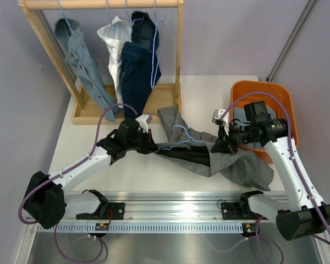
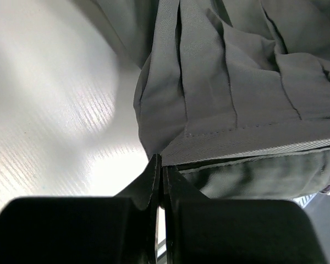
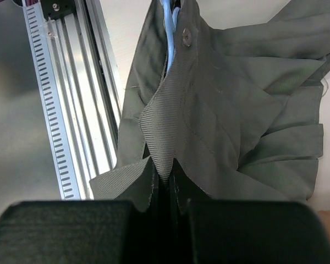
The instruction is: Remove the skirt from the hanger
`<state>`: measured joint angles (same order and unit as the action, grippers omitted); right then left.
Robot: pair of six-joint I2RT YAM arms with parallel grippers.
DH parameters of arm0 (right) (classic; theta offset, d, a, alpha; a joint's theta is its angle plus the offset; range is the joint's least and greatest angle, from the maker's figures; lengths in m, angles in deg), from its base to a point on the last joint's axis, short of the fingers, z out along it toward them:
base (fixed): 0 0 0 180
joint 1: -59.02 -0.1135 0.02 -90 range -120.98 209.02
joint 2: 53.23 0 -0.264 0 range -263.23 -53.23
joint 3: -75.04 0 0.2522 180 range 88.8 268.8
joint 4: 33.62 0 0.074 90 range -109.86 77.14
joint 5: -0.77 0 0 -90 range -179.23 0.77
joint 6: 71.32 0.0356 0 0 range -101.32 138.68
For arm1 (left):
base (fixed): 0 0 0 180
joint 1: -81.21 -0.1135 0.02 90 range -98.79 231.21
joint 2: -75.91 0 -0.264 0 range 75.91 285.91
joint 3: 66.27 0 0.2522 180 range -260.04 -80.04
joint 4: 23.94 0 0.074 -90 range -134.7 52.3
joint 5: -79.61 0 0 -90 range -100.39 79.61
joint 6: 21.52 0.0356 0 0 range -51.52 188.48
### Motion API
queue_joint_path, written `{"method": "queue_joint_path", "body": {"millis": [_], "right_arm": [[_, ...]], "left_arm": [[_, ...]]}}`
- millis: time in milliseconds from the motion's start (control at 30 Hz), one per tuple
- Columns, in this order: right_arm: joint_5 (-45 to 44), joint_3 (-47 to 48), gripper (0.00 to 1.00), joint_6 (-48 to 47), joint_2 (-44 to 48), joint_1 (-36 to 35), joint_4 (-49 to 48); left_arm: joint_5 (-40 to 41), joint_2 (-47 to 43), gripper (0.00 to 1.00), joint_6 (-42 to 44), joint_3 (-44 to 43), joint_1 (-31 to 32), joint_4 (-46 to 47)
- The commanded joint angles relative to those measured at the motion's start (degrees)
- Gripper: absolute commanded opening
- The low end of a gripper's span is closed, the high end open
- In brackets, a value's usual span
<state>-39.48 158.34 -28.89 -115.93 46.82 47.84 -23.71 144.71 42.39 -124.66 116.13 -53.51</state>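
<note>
White table (image 1: 80,142), grey skirt (image 1: 246,168), wooden rack (image 1: 180,52), seemingly lilac walls (image 1: 11,82)

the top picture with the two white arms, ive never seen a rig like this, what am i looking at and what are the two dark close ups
Two white robot arms are bolted to the near edge of a white table. The top picture looks down on them from above and behind. The other two pictures come from small cameras on each wrist, so the dark blocks at the bottom are that arm's own fingers.

On the table lies a grey pleated skirt with a pale blue wire hanger caught in its waistband. The left gripper is shut on one edge of the skirt. The right gripper is shut on the waistband near the hanger.

Behind them stands a wooden clothes rack hung with denim and white garments. An orange plastic bin sits at the right.
</note>
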Motion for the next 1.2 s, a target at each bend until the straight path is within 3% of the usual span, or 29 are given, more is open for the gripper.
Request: {"method": "queue_joint_path", "body": {"millis": [0, 200, 467, 667, 733, 800, 833, 967, 1167], "right_arm": [[4.3, 4.3, 0.0, -5.7, -0.5, 2.2, 5.4], [4.5, 5.4, 0.0, -12.0, -0.8, 2.9, 10.3], [5.1, 5.8, 0.0, -12.9, 0.1, 3.1, 10.6], [8.1, 6.8, 0.0, -8.9, -0.4, 3.2, 7.1], [8.9, 7.1, 0.0, -7.9, -0.8, 3.2, 6.3], [9.6, 7.2, 0.0, -7.8, -1.7, 3.2, 6.0], [9.7, 7.0, 0.0, -7.9, -2.3, 3.2, 6.0], [10.4, 6.0, 0.0, -9.6, -3.6, 3.2, 5.9], [12.1, 5.4, 0.0, -10.1, -4.4, 3.2, 5.9]], "left_arm": [[3.8, 1.1, 0.0, 2.3, 3.4, -2.1, 0.1], [5.7, 0.5, 0.0, 3.5, 5.1, -6.3, -1.1], [16.7, 0.7, 0.0, 8.9, 2.6, -9.3, -8.8], [10.2, -1.4, 0.01, 11.3, 4.2, -9.2, -7.8], [6.0, -2.8, 0.07, 12.0, 5.2, -9.2, -5.9], [2.3, -5.7, 0.26, 12.6, 5.7, -9.2, -4.3], [1.1, -6.9, 0.41, 13.3, 5.8, -9.2, -3.7], [-4.9, -14.6, 0.61, 15.4, 6.1, -9.1, 0.8], [-10.4, -24.0, 0.75, 18.3, 5.8, -9.1, 1.8]]}}
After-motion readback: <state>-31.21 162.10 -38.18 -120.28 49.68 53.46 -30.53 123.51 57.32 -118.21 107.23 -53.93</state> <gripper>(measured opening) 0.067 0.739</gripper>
